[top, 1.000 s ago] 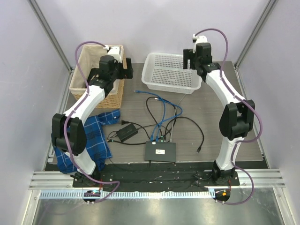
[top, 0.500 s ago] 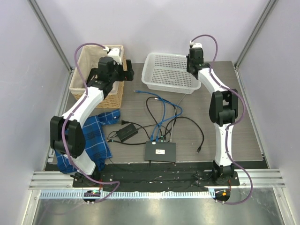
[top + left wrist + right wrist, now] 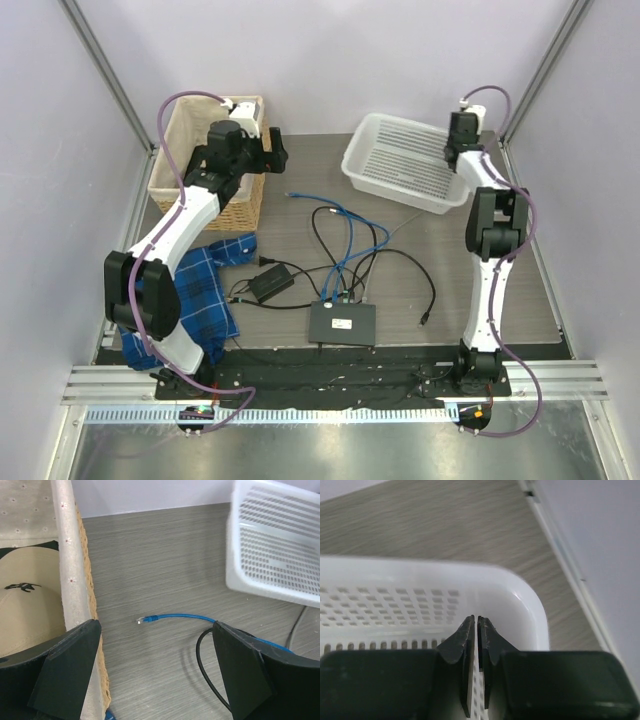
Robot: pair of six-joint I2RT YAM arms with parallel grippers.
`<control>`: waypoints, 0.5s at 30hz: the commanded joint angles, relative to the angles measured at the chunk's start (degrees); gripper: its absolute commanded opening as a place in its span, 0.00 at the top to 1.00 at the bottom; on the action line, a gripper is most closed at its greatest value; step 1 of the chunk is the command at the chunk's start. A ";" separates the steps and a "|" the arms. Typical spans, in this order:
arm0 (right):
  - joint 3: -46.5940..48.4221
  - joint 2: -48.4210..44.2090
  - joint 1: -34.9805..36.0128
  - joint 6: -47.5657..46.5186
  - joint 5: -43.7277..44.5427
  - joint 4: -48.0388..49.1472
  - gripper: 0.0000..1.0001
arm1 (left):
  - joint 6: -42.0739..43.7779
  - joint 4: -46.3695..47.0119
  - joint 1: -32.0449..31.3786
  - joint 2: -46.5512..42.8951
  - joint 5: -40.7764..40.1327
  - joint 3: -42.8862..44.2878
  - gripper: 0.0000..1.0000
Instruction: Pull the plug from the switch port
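The switch port (image 3: 342, 322) is a flat black box with a white label, lying near the table's front middle. Blue cables (image 3: 345, 250) run into its far side, their plugs (image 3: 338, 294) seated in the sockets. One loose blue plug end (image 3: 145, 620) lies on the table. My left gripper (image 3: 155, 630) hovers open above that loose end, beside the wicker basket (image 3: 70, 555). At the back right, my right gripper (image 3: 476, 619) is shut at the right end of the white perforated basket (image 3: 520, 595), far from the switch port.
A small black power adapter (image 3: 270, 284) with black cables (image 3: 420, 280) lies left of the switch port. A blue plaid cloth (image 3: 205, 290) sits at the left. A beige cap (image 3: 25, 605) rests in the wicker basket (image 3: 195, 190). The white basket (image 3: 400, 165) stands skewed at the back right.
My right gripper shut at the white basket's right end and swung right, dragging and turning the basket toward the back right corner. The left arm barely moved.
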 commanded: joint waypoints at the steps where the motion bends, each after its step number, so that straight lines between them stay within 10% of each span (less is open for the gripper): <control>1: -1.34 -4.45 -6.17 -2.15 5.88 4.98 0.86 | 0.54 1.71 -0.25 -1.36 2.16 -0.72 0.00; 5: -0.64 -7.87 -6.26 -4.43 -6.82 2.71 0.79 | 1.15 1.28 -0.25 -0.48 6.89 -0.90 0.01; 9: -1.43 -13.15 -1.62 -10.22 -28.53 -3.71 0.32 | 2.91 0.04 -0.34 -0.04 8.41 -0.99 0.03; 15: -14.25 -23.78 5.85 -24.46 -42.55 -7.94 0.04 | 4.23 -0.31 -0.34 -0.92 8.40 -1.69 0.03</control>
